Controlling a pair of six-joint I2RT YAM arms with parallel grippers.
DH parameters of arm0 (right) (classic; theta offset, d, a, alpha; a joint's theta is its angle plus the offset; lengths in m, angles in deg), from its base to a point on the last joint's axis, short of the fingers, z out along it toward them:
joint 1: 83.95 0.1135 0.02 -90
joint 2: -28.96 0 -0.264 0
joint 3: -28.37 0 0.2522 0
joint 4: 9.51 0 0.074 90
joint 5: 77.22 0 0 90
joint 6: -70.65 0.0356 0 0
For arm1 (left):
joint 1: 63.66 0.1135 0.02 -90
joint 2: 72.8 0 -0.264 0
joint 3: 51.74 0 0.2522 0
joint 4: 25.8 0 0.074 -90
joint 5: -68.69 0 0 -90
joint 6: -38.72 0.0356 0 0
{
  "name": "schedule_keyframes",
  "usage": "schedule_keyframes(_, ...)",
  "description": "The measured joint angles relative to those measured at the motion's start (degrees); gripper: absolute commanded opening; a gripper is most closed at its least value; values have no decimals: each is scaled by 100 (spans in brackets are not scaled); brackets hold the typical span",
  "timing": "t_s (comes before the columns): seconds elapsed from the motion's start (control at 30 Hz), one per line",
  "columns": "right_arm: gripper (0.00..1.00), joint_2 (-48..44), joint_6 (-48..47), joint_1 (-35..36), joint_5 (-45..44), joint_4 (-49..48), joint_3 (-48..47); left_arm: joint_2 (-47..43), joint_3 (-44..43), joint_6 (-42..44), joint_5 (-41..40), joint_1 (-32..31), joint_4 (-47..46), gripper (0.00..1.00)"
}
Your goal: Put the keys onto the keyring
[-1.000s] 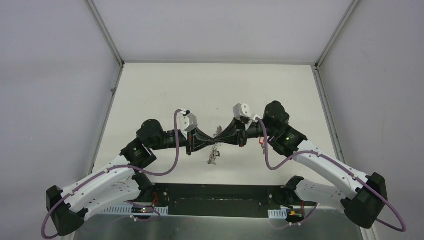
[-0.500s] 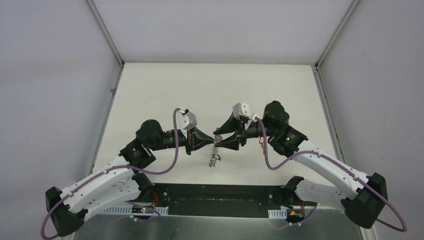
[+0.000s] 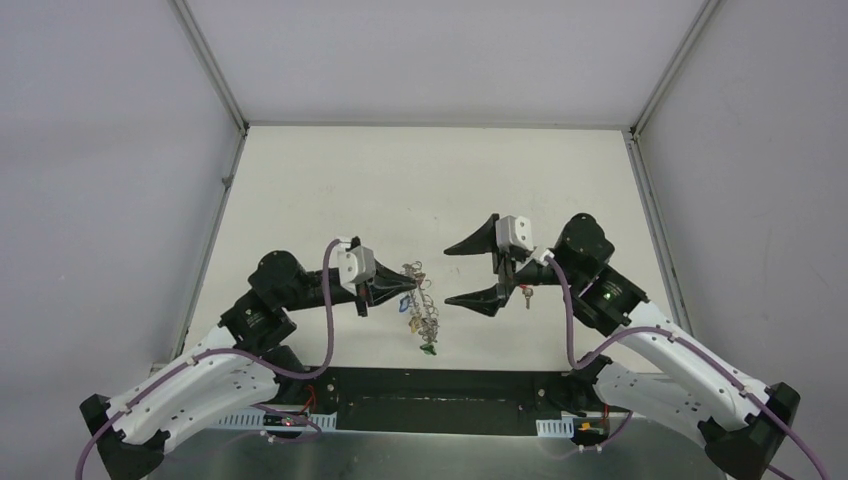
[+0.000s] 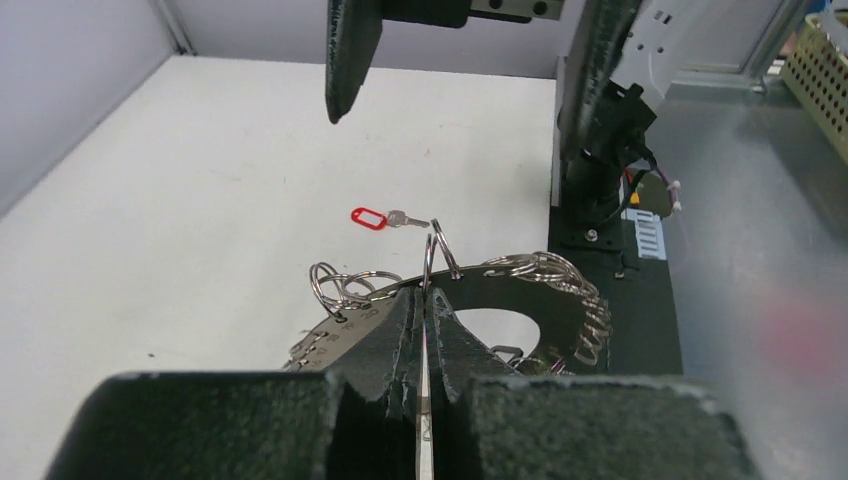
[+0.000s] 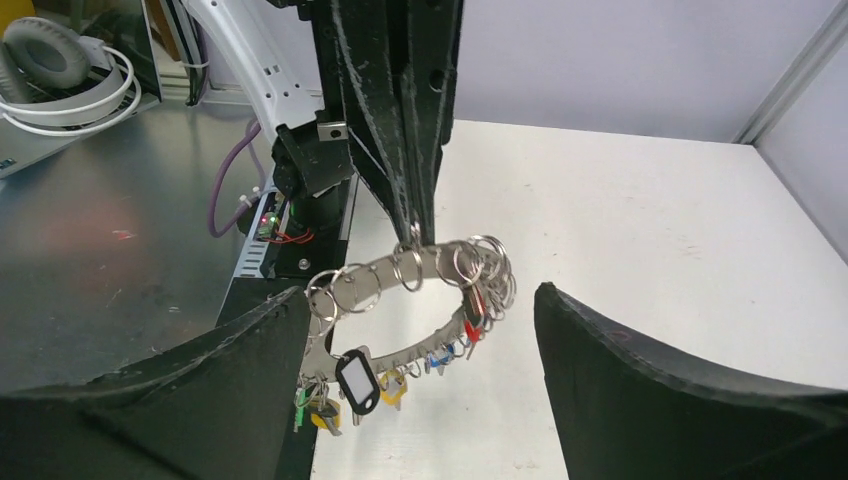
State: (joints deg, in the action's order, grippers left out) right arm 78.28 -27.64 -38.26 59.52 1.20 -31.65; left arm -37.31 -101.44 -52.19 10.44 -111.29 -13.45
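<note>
The left gripper (image 3: 403,289) pinches the keyring (image 3: 421,304) by one edge over the white table (image 3: 330,180), its jaws pressed together. The ring's fringe of silver loops and keys trails toward the arm bases, with a green tag (image 3: 429,350) at the near end. Facing it and apart from it, the right gripper (image 3: 462,272) stands with its jaws spread wide and nothing between them. A red-tagged key (image 3: 525,292) lies on the table just beside the right wrist.
</note>
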Motion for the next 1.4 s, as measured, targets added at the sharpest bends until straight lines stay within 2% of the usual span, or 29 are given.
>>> schedule_keyframes(0.27, 85, -398, -256, 0, -116, 337, 164, -785, 315, 1585, 448, 0, 9, 0)
schedule_keyframes(0.47, 86, -404, -278, 0, -251, 643, 271, -1005, 461, 2127, 461, 0, 15, 0)
schedule_keyframes(0.57, 89, -372, -15, 0, -669, 680, 385, -955, 461, 1943, 339, 0, 15, 0)
schedule_keyframes(0.67, 89, -199, 557, -2, -1558, 743, 463, -791, 459, 1488, 109, 0, 20, 0)
schedule_keyframes(0.8, 85, 195, 1261, -157, -2566, 1086, 466, -535, 459, 826, -223, 0, 66, 0)
schedule_keyframes(0.97, 79, 743, 2662, -905, -4164, 1790, 474, -197, 293, -197, -925, 0, 507, 0)
schedule_keyframes(1.03, 78, 970, 3001, -1154, -4520, 2111, 472, -70, 142, -474, -1163, 0, 761, 0)
schedule_keyframes(1.13, 75, 1327, 3327, -1399, -4854, 2629, 470, 68, -74, -752, -1405, 2, 1049, 0)
schedule_keyframes(1.23, 65, 1534, 3501, -1609, -4990, 3093, 472, 103, -162, -909, -1526, 0, 1185, 0)
schedule_keyframes(1.4, 64, 1478, 3696, -2240, -4852, 3462, 562, 103, -168, -1027, -1547, 0, 1314, 0)
